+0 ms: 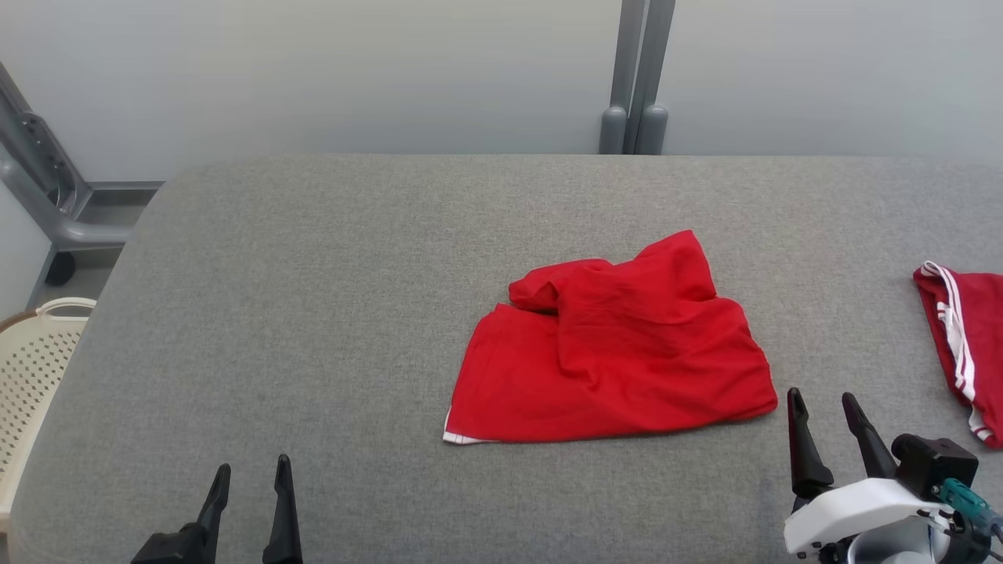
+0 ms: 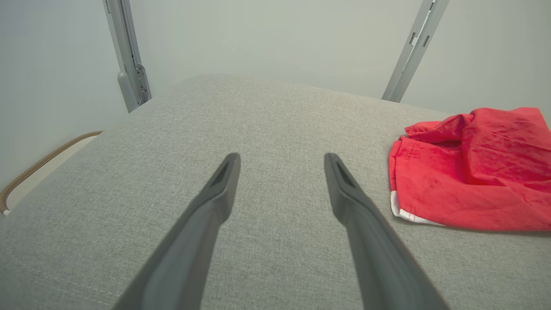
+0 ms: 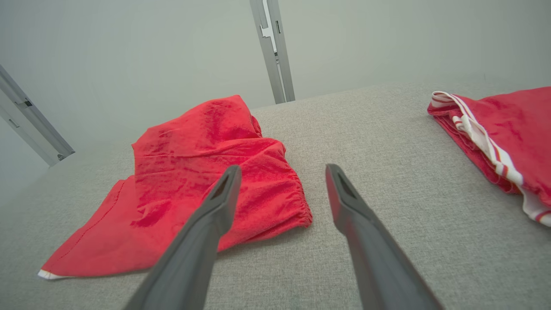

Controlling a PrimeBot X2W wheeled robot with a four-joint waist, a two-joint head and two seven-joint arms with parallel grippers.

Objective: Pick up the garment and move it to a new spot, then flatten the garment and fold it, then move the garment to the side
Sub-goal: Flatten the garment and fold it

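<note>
A grey padded table (image 1: 313, 313) takes up most of the space in front of the robot. The red garment (image 1: 611, 345) lies on it in a loose, crumpled heap, roughly midway between the near and far edges and somewhat toward the right end. Part of the cloth is folded over itself at the far side, and a thin white trim shows at its near left corner.

The left gripper (image 1: 252, 464) hangs over the near edge of the table, toward the left end, well apart from the garment. Its two dark fingers are spread, with bare grey fabric between them and nothing held. The right gripper (image 1: 822, 395) is over the near edge too, just beside the garment's near right corner. Its jaws are also spread and empty. From its wrist camera, the left finger (image 3: 202, 232) overlaps the body of the red garment, but I cannot tell whether it touches the cloth.

A second red garment with white stripes (image 1: 968, 345) lies at the right edge of the table, apart from the first. A pale perforated basket (image 1: 35, 368) stands off the table's left end, and grey metal posts (image 1: 636, 78) rise behind the far edge against a plain wall.
</note>
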